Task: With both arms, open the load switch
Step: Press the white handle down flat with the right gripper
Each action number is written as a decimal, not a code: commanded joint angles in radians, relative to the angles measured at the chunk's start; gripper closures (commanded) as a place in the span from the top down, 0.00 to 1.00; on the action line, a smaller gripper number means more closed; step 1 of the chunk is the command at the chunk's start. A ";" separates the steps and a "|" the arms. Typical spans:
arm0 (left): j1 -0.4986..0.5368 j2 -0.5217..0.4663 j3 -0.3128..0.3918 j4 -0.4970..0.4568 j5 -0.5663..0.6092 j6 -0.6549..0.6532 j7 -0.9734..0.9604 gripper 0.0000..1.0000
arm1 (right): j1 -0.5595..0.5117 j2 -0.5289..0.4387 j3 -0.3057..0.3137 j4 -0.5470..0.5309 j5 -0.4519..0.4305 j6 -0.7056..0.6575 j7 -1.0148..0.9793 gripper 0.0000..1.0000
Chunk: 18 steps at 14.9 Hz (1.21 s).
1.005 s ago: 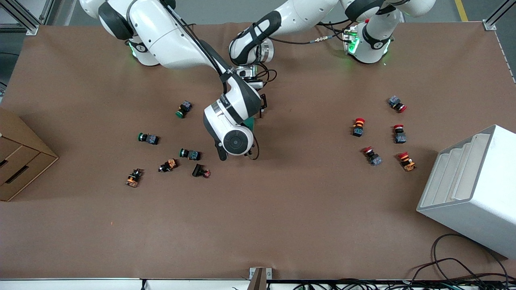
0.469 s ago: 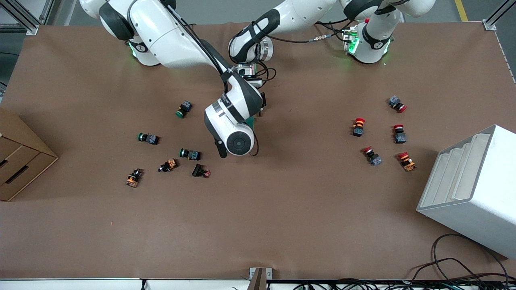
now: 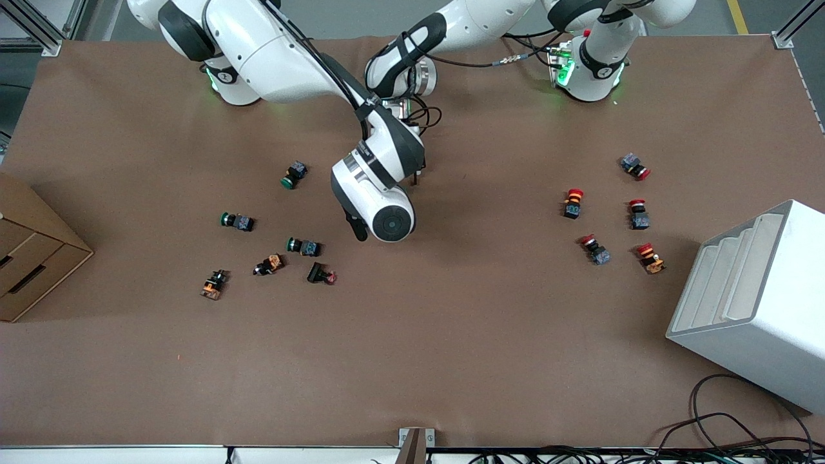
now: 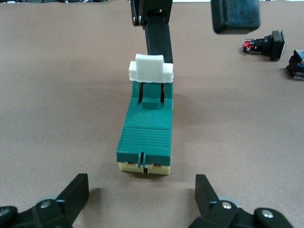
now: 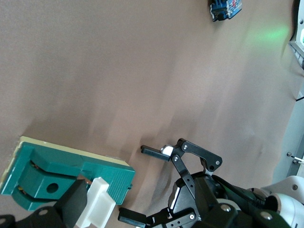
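Note:
The load switch (image 4: 145, 128) lies flat on the brown table, dark green with a cream base end and a white lever (image 4: 150, 70). In the front view it is hidden under the right arm's wrist (image 3: 380, 200). My left gripper (image 4: 140, 197) sits low at the cream end, open, with both fingers apart from the block. The right wrist view shows the left gripper (image 5: 142, 185) open too. My right gripper (image 4: 197, 40) is open at the lever end. Both of its fingers (image 5: 71, 204) hang above the white lever (image 5: 97, 204), without touching it.
Several green and orange push buttons (image 3: 303, 245) lie toward the right arm's end. Red ones (image 3: 572, 202) lie toward the left arm's end. A cardboard box (image 3: 32, 251) and a white rack (image 3: 754, 303) stand at the table's two ends. Cables (image 3: 728, 425) trail at the near edge.
The right arm's wrist has shifted a little away from the near edge. It now covers the green corner of the switch that showed before. The left arm's wrist has barely moved.

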 commanded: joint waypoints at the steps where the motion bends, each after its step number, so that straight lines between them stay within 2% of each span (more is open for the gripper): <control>1: -0.012 0.013 0.002 -0.009 0.010 0.004 -0.022 0.99 | 0.001 -0.022 0.019 -0.024 0.014 -0.012 -0.016 1.00; 18: 0.007 -0.010 0.001 0.014 -0.005 0.004 0.044 0.99 | 0.036 0.002 0.019 -0.072 -0.007 0.046 -0.023 1.00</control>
